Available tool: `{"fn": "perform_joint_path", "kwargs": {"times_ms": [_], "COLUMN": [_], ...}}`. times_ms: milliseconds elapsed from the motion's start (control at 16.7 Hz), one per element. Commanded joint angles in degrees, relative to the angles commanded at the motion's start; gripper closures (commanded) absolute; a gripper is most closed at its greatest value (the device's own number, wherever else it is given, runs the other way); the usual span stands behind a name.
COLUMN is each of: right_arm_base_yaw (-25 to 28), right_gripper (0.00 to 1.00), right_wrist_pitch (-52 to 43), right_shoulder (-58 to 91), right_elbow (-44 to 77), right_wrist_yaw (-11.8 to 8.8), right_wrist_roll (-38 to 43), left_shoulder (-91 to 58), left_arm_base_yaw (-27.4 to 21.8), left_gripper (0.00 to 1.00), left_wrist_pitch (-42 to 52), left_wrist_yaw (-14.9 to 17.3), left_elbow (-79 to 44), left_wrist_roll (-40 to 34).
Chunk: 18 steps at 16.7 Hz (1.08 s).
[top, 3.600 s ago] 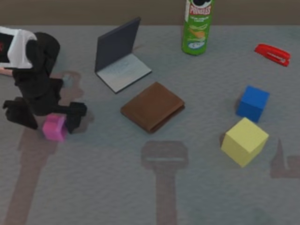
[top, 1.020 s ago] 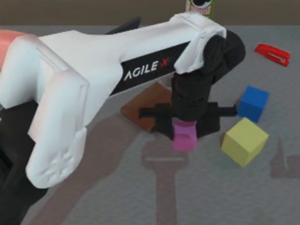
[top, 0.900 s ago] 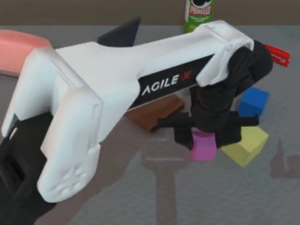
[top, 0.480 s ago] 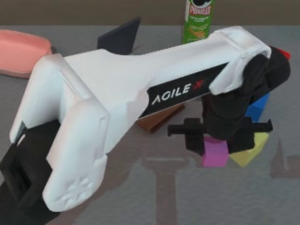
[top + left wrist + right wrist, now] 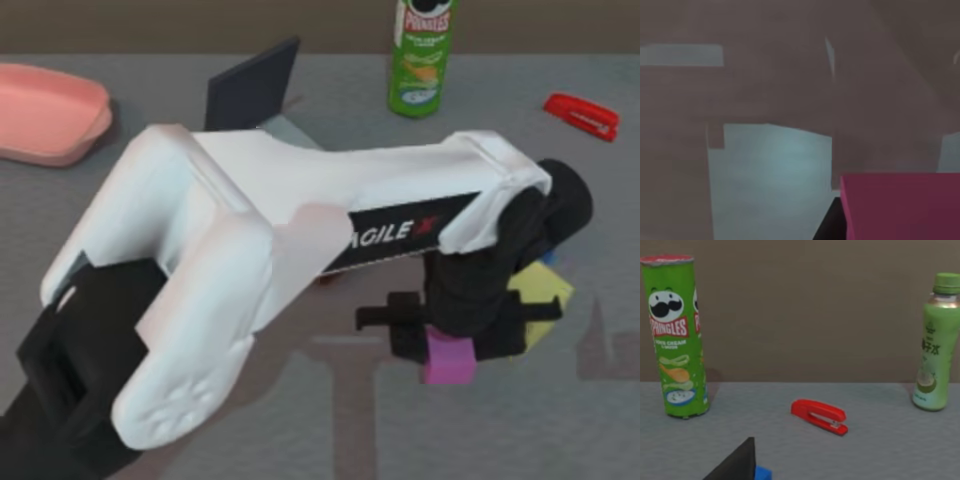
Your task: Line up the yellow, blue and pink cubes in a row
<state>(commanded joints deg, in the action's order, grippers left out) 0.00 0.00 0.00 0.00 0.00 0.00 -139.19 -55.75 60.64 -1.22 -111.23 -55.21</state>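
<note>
My left arm reaches across the table from the lower left. Its gripper [image 5: 448,338] is shut on the small magenta-pink cube [image 5: 447,361], just left of and in front of the pale yellow cube [image 5: 548,293], which the arm half hides. In the left wrist view the pink cube [image 5: 900,207] fills a corner, with a black finger [image 5: 829,226] against its side. The blue cube is almost wholly hidden by the arm from above; only a sliver [image 5: 763,473] shows in the right wrist view. My right gripper is out of the top view.
A green Pringles can [image 5: 421,60] and an open laptop [image 5: 250,88] stand at the back. A red stapler [image 5: 581,114] lies at the back right and a salmon tray [image 5: 48,110] at the back left. A green bottle [image 5: 935,350] stands further right.
The left gripper has carried the pink cube from the left side to the right, then toward the front; it now sits lower, at the yellow cube's front-left.
</note>
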Motion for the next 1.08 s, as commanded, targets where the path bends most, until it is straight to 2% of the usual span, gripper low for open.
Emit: {"fn": "perform_joint_path", "kwargs": {"times_ms": [300,1080], "right_arm_base_yaw": [0.0,0.0], "right_gripper": [0.00,0.00], "right_wrist_pitch": [0.0,0.0], "right_shoulder": [0.0,0.0], "right_elbow": [0.0,0.0], "right_wrist_yaw": [0.0,0.0], "right_wrist_roll": [0.0,0.0], "left_shoulder": [-0.4,-0.4], "left_arm_base_yaw": [-0.1,-0.1], "left_gripper": [1.00,0.02], "left_wrist_pitch": [-1.2,-1.2], "left_wrist_yaw": [0.0,0.0], "left_elbow": [1.1,1.1], "left_wrist_roll": [0.0,0.0]}}
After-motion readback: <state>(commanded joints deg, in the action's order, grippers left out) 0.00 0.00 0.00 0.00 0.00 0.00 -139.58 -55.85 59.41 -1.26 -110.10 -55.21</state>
